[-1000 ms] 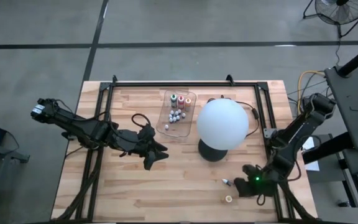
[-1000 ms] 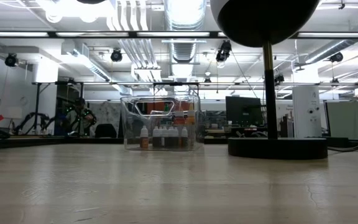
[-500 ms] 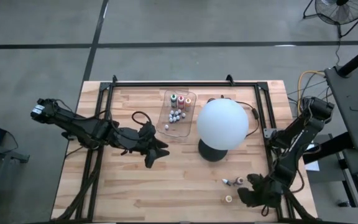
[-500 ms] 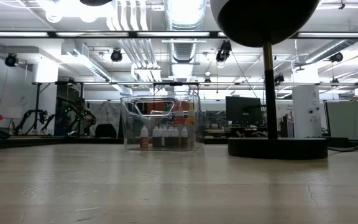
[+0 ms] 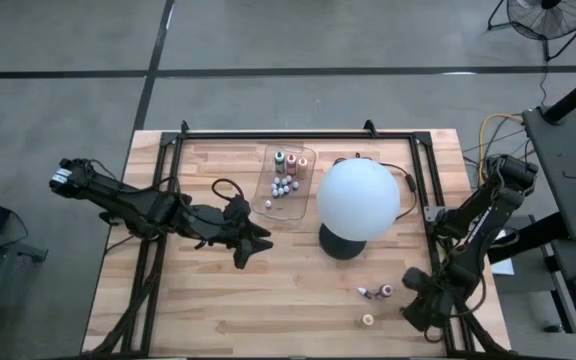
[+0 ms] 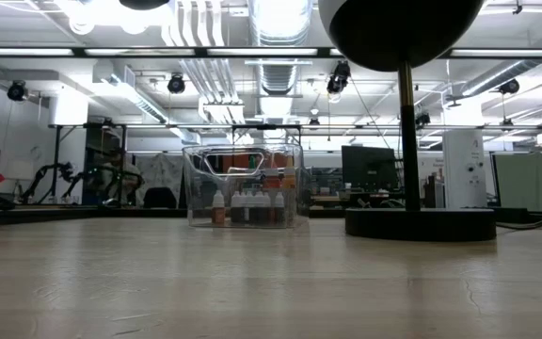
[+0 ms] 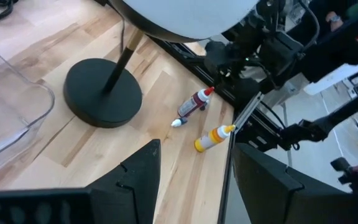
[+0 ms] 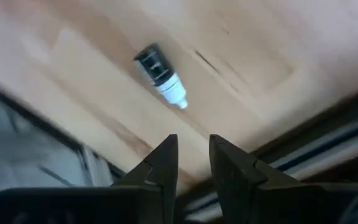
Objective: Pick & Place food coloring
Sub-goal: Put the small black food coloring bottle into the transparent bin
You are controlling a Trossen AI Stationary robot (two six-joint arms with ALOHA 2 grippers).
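From above, the clear tray (image 5: 285,186) sits in the upper middle of the table (image 5: 218,310), left of the big white globe lamp (image 5: 358,199). A cluster of small bottles (image 5: 284,184) already stands inside it, some with coloured caps near the top end. Three bottles are still loose on the wood at the lower right: a dark bottle lying flat, a reddish bottle (image 5: 377,291) upright beside it and a yellow bottle (image 5: 367,320) just below them. The right gripper (image 5: 415,300) hangs at the lower right edge, near all three but touching none. The left gripper (image 5: 251,246) waits left of centre, well apart from them.

At table height, the tray (image 6: 244,186) shows in the middle distance with a row of bottles (image 6: 248,207) along its floor; the lamp's black base (image 6: 420,223) sits to the right. Neither gripper shows here.

The left wrist camera looks past its own fingers (image 7: 143,175), moderately apart and empty, to the reddish bottle (image 7: 193,104) and the yellow bottle (image 7: 212,137), both standing upright at frame centre.

The right wrist camera shows its fingers (image 8: 165,163) drawn narrow with only a slim gap, holding nothing; a dark bottle with a white tip (image 8: 160,74) lies on the wood in the upper half.

I judge the task mostly done: most bottles are in the tray, with the loose ones at the lower right still to be picked up.
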